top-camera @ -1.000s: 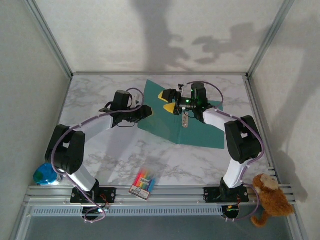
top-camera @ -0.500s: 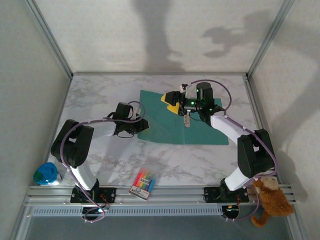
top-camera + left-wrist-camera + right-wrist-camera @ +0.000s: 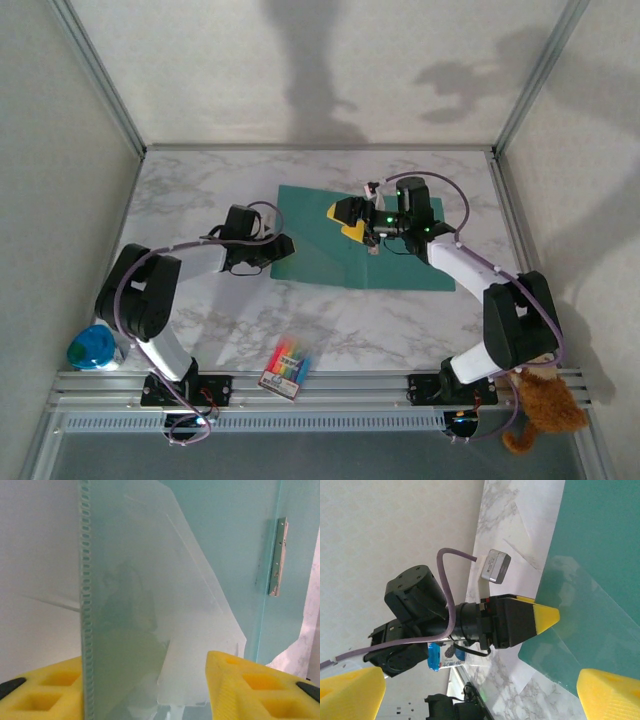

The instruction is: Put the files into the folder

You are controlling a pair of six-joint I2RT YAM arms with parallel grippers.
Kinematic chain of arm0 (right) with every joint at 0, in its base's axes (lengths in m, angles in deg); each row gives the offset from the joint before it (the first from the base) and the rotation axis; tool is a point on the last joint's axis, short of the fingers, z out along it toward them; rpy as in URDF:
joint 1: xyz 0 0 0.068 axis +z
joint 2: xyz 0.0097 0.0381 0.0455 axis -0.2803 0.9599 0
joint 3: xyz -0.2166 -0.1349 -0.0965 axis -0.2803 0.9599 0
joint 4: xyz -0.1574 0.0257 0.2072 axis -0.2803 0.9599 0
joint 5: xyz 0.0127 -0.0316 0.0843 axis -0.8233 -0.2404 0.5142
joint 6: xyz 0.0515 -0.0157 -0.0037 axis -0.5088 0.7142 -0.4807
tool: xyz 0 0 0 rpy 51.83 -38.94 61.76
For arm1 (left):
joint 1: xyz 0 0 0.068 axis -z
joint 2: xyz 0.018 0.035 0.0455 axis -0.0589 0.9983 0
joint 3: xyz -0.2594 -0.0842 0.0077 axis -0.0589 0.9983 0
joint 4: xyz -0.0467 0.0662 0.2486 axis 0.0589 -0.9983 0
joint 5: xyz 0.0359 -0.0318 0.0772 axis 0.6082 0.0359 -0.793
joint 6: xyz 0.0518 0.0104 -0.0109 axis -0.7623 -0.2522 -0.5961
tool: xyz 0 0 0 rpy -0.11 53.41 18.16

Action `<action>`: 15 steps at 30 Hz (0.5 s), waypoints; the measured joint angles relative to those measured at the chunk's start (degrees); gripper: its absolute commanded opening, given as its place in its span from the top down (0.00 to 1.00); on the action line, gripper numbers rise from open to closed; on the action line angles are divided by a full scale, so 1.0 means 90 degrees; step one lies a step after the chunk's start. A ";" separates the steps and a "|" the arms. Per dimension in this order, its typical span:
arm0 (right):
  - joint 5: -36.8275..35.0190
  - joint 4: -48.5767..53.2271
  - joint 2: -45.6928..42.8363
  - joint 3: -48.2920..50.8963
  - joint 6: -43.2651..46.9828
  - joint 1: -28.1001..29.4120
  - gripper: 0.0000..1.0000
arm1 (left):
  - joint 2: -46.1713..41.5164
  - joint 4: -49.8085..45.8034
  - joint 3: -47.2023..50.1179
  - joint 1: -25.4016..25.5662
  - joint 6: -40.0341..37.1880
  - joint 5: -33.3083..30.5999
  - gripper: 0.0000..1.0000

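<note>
The left fingers [image 3: 279, 248] are about half open. In the left wrist view their yellow tips sit in the two bottom corners with an open gap between them, pinching nothing. In that gap lies a see-through sheet [image 3: 150, 605] with a row of small holes down its left edge, resting on the teal folder [image 3: 240, 520]. White paper, the files [image 3: 35, 570], fills the left side of that frame. The folder's metal clip [image 3: 276, 555] stands upright near the right edge.

The right fingers [image 3: 346, 221] are spread wide. Their yellow tips sit in the bottom corners of the right wrist view with nothing between them. In the middle of that frame the left arm's yellow tip meets the folder's edge, and white paper pokes out from under that edge, above and below the tip.

From above, the folder lies open and flat on the marble worktop [image 3: 190, 200], in the upper middle of the frame. The left fingers are at its left edge and the right fingers are over its upper middle, close to the clip. A pack of coloured pens [image 3: 287, 365] lies at lower centre. A blue container [image 3: 90, 348] sits at lower left and a brown soft toy [image 3: 540, 400] at lower right.
</note>
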State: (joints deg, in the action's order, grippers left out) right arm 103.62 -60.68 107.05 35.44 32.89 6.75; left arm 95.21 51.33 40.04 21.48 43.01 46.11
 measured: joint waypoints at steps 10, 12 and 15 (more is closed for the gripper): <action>-0.0015 0.0313 -0.0119 0.0019 0.0097 0.0000 0.01 | -0.1299 -0.0410 0.0255 -0.0211 -0.0051 -0.0483 0.37; -0.0015 0.0362 -0.0119 0.0019 0.0119 0.0012 0.01 | -0.1630 -0.0476 0.0393 -0.0304 -0.0041 -0.0595 0.35; -0.0017 0.0425 -0.0112 0.0019 0.0168 0.0061 0.01 | -0.2159 -0.0685 0.0624 -0.0464 0.0032 -0.0797 0.32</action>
State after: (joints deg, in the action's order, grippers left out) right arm 103.46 -56.85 106.05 35.62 34.40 7.29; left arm 75.78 45.16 45.66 17.31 43.29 38.94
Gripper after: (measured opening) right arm 0.987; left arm 0.665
